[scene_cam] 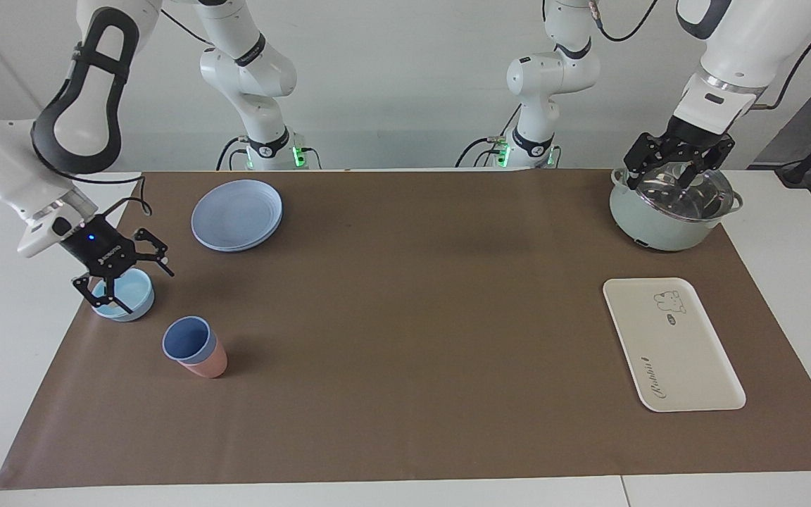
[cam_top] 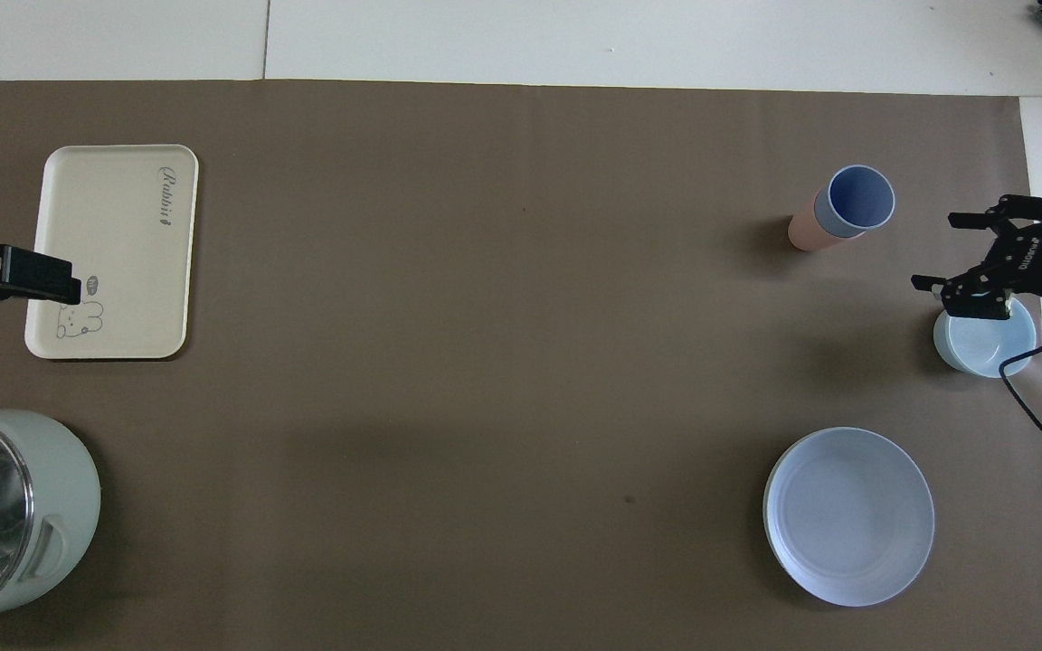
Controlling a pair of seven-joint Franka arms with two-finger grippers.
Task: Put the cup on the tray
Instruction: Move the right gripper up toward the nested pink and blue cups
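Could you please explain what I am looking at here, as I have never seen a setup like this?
Two robot arms work at a table covered by a brown mat. One picture faces the robots; the other looks down from above their end. Toward the right arm's end stand a blue cup nested in a pink cup, a light-blue bowl and blue plates. Toward the left arm's end lie a cream tray and a lidded pot. The right gripper hangs open over the bowl; the left gripper waits open over the tray. Neither holds anything.

cups (scene_cam: 193, 345): 2 | bowl (scene_cam: 124, 294): 1 | plates (scene_cam: 236, 214): 2 | tray (scene_cam: 671, 343): 1 | pot (scene_cam: 671, 208): 1
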